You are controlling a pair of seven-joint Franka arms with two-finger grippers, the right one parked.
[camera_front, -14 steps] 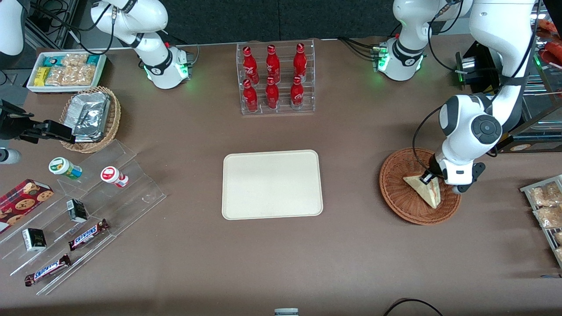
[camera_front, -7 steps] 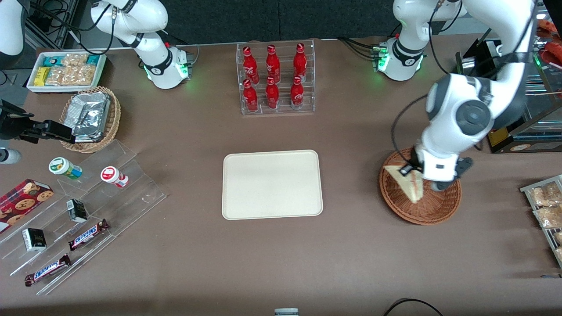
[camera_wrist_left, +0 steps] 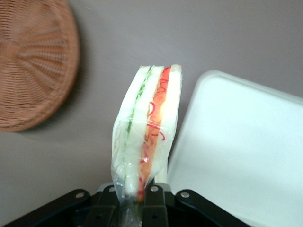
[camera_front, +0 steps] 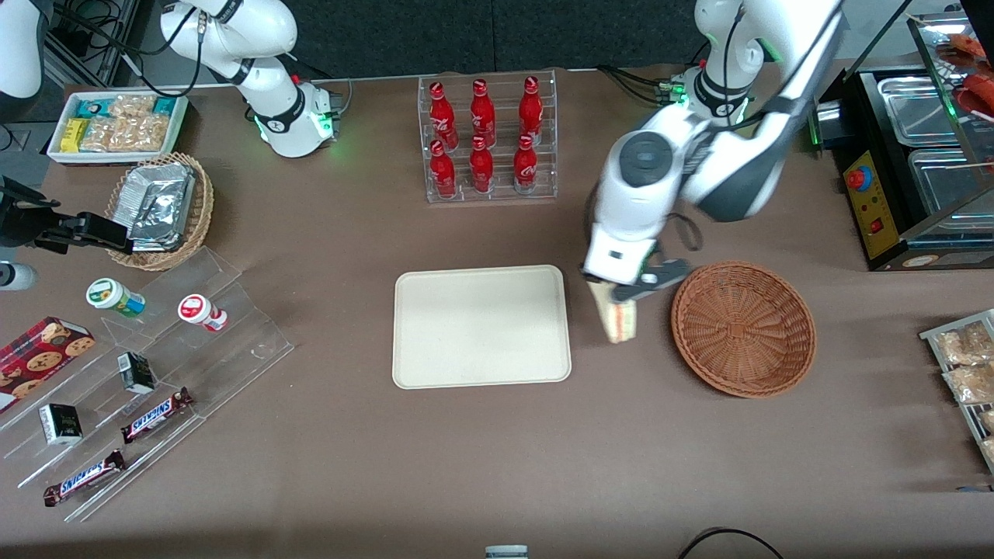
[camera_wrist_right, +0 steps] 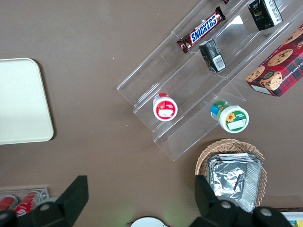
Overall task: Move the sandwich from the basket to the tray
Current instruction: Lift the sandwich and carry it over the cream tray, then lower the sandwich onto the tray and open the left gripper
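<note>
My left gripper (camera_front: 619, 293) is shut on the sandwich (camera_front: 620, 320), a plastic-wrapped wedge of white bread with a red-orange and green filling. The wedge hangs above the bare table between the tray (camera_front: 481, 326) and the basket (camera_front: 743, 328). In the left wrist view the sandwich (camera_wrist_left: 147, 142) rises from between the black fingers (camera_wrist_left: 155, 205) of the gripper (camera_wrist_left: 131, 208), with the cream tray (camera_wrist_left: 241, 156) on one side and the reddish-brown wicker basket (camera_wrist_left: 33, 61) on the other. The basket holds nothing.
A clear rack of red bottles (camera_front: 488, 140) stands farther from the front camera than the tray. Acrylic steps with snacks (camera_front: 140, 380) and a tan foil-packet basket (camera_front: 161, 208) lie toward the parked arm's end. A metal counter unit (camera_front: 924, 171) and packet rack (camera_front: 967, 373) sit at the working arm's end.
The gripper lifted the sandwich out of the basket and carried it sideways toward the tray. The basket is left with nothing in it.
</note>
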